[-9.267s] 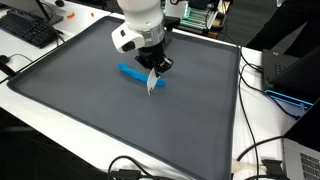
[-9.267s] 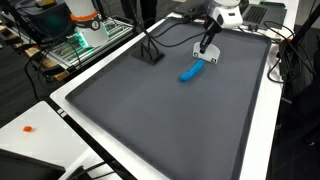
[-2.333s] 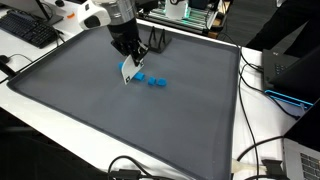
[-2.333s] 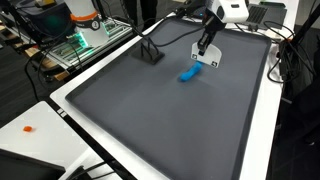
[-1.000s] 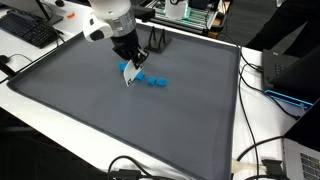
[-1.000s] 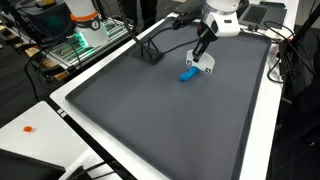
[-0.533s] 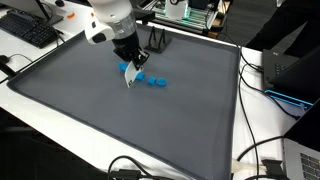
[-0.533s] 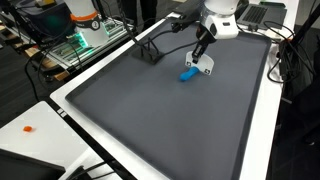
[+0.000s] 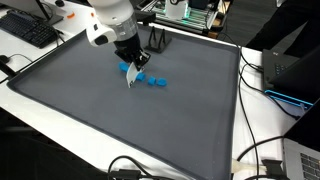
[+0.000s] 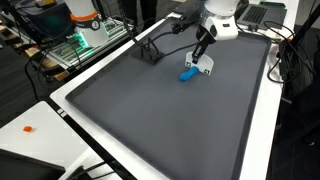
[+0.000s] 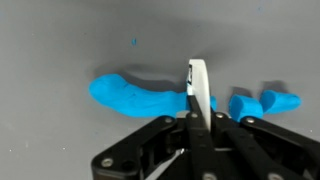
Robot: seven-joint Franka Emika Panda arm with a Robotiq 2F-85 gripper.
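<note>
Our black gripper (image 11: 197,118) is closed on a thin white plastic blade (image 11: 198,85). The blade stands at the end of a long soft blue clay-like piece (image 11: 135,97), on the dark grey mat (image 9: 90,120), nearer its far edge. We count three blue pieces: the long one, a short blue lump (image 11: 245,105) and a second short lump (image 11: 283,100). A black wire stand (image 10: 150,52) is near.

Tool (image 11: 197,120) body cut off at wrist view's lower edge, white blade (image 11: 198,82) hiding the blue strip (image 11: 135,97)'s end, perhaps severed
</note>
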